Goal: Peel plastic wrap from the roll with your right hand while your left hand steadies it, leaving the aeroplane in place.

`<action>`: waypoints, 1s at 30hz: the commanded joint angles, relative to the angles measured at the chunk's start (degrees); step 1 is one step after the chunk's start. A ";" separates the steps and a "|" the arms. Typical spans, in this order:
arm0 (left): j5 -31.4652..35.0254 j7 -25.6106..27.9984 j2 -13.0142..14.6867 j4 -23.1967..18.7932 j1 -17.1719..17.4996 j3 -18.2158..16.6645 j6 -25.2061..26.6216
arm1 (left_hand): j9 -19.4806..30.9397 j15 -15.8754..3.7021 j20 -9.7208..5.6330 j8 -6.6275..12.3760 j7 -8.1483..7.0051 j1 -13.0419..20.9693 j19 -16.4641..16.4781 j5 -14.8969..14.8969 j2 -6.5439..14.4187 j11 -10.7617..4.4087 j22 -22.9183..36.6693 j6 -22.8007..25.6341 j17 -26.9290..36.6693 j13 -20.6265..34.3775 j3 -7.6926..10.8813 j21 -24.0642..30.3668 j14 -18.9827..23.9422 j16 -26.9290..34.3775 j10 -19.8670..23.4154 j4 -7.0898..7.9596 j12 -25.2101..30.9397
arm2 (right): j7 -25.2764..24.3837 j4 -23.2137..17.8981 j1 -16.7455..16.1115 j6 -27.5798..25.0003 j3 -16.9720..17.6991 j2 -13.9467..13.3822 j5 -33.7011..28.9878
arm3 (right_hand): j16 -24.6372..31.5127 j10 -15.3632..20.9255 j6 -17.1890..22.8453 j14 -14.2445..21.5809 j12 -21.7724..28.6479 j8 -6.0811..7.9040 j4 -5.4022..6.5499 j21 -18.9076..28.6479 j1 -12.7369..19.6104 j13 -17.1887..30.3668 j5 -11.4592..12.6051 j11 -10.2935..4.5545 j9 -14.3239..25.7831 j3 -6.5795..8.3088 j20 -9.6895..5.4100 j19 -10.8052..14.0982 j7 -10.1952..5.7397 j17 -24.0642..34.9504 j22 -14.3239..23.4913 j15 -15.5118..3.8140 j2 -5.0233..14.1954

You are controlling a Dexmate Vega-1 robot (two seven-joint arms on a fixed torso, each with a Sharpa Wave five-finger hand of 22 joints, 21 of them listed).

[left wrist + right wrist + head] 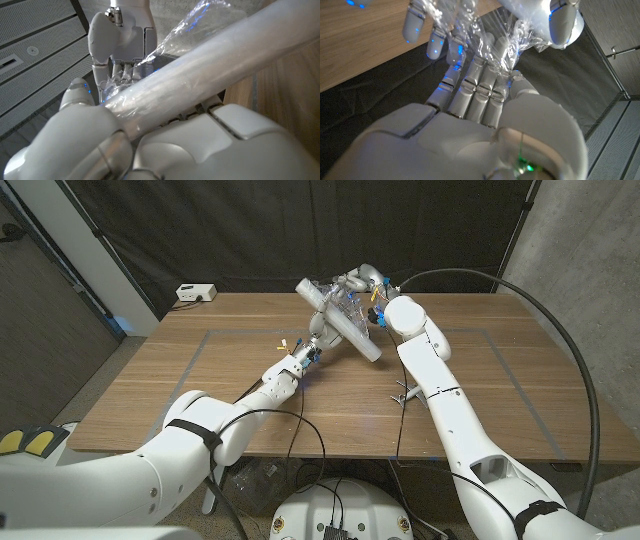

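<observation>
The plastic wrap roll, a long pale tube, is held slanted above the table's far middle. My left hand grips it at its lower side; in the left wrist view the roll lies across that hand. My right hand is raised at the roll's far end and pinches a crumpled sheet of clear wrap. The right wrist view shows the wrap bunched between the thumb and fingers of my right hand. The small metal aeroplane sits on the table beside my right forearm.
The wooden table carries a faint taped rectangle. A white box stands at its far left edge. A black cable loops over the right side. Dark curtains hang behind.
</observation>
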 commanded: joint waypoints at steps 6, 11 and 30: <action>-3.67 -2.17 -3.22 5.76 -0.46 -6.36 7.92 | 0.14 -3.92 1.12 -1.58 -0.83 -1.93 0.31 0.80 -0.59 0.42 0.09 -3.04 0.18 -0.05 -2.23 -0.20 -1.03 -0.39 -1.80 0.18 -0.43 | -6.21 1.76 3.17 -2.73 -2.50 0.61 -7.23 | 0.55 0.36 0.13 0.45 0.52 0.88 0.51 1.12 0.82 0.91 -0.15 -0.74 0.68 0.02 -0.46 0.64 0.15 0.35 0.57 -3.80 -0.11; -3.33 -2.43 -3.33 5.78 -0.17 -6.95 8.27 | 0.15 -3.84 1.26 -2.11 -0.93 -2.20 0.45 0.95 -0.52 0.41 0.08 -4.00 0.19 -0.11 -2.83 -0.26 -1.17 -0.39 -2.26 0.17 -0.50 | -7.33 2.22 3.87 -3.30 -3.07 0.67 -8.43 | 0.39 0.26 -0.03 0.31 0.59 1.05 0.74 1.55 0.79 1.35 -0.07 -0.95 1.01 -0.05 -0.81 0.67 0.24 0.39 0.79 -3.70 -0.12; -2.95 -3.92 -3.02 5.82 0.48 -8.98 9.77 | 0.19 -3.24 1.79 -2.91 -0.94 -2.58 1.01 1.41 -0.32 0.57 0.06 -5.11 0.21 -0.23 -4.38 -0.36 -1.65 -0.43 -3.08 0.00 -0.46 | -11.15 3.76 6.12 -5.08 -3.89 1.18 -11.24 | 0.22 0.10 -0.34 0.40 0.92 1.73 1.22 2.96 0.95 2.90 0.15 -1.29 2.18 -0.35 -1.38 0.29 0.16 0.67 1.55 -3.68 -0.23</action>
